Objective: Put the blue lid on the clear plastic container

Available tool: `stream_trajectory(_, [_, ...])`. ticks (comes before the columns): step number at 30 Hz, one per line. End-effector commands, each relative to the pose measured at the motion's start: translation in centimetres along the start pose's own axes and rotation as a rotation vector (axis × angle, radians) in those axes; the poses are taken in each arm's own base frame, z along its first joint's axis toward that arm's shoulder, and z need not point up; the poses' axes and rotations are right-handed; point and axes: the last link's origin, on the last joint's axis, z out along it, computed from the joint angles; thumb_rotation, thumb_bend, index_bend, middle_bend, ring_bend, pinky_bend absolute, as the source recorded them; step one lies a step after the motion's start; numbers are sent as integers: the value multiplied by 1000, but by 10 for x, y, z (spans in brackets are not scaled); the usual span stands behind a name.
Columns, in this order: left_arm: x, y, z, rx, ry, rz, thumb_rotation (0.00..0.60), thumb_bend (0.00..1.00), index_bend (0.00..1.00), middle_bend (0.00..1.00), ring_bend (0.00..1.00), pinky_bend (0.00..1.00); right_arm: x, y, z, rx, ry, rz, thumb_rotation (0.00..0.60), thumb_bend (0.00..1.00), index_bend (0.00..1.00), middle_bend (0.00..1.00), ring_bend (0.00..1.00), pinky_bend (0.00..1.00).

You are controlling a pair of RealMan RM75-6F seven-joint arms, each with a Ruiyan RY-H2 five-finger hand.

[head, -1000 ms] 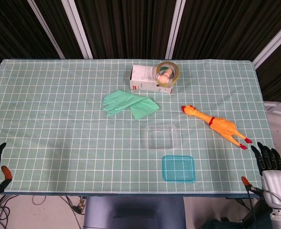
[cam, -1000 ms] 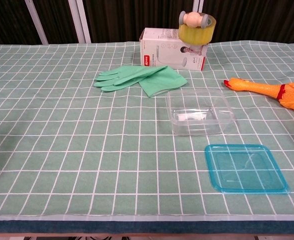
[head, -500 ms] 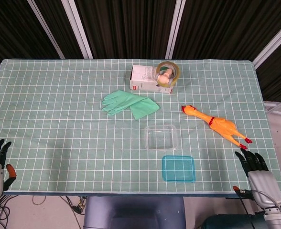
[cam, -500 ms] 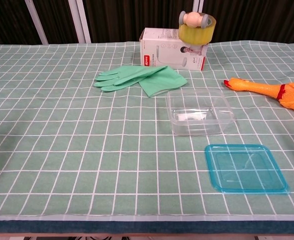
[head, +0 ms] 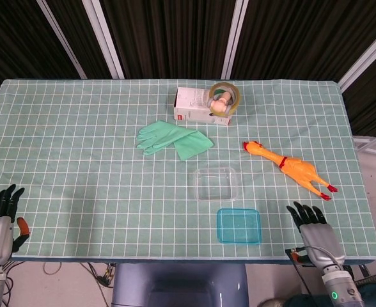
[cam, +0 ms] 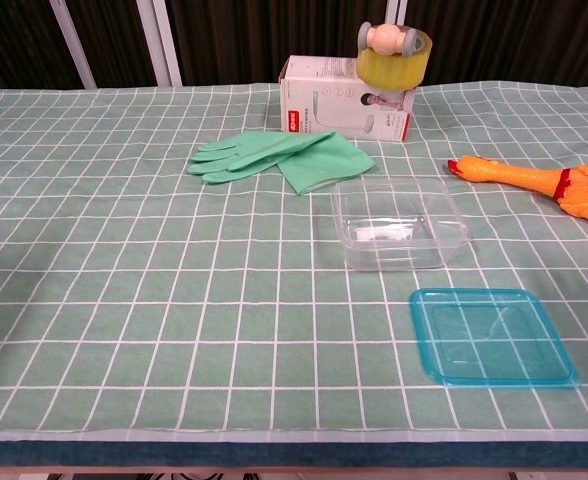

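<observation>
Currently lid [head: 239, 226] lies flat near the front edge of the table [head: 79, 141], right of centre, just in front of the container [head: 217, 183]; the two sit apart, nothing on the container yet

Risks, as judgement: lid is thin, flat and flush on the cloth, so fingers may fail to get under its rim and just push it, possibly off the front edge. Container looks light, thin-walled; pressing a misaligned lid could tip or slide it

Materials: lid translucent blue plastic, square, rounded corners, raised rim. Container clear, square, shallow, empty. Cloth green with white grid

Right hand [head: 316, 228] at front right corner, fingers spread, holding nothing. Left hand [head: 0, 220] at front left corner, fingers spread, empty

Beyond: chicken [head: 289, 169], rubber; gloves [head: 172, 139]; box [head: 197, 105] with tape [head: 224, 97] on it, toward the back edge
</observation>
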Motion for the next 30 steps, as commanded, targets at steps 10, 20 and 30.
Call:
stream_trajectory(10, [3,-2,-4,3,3,-2,600,764,97,0,0,0,-17,-61,34,11,-50,61,600,167,0,0,0,0])
stream_trajectory(20, [2,-1,-5,-2,3,2,600,763,97,0,0,0,-24,-87,43,-11,-94,82,600,167,0,0,0,0])
stream_trajectory(30, [2,-2,-5,-1,4,4,600,763,97,0,0,0,-36,-105,49,-31,-93,113,600,167,0,43,0,0])
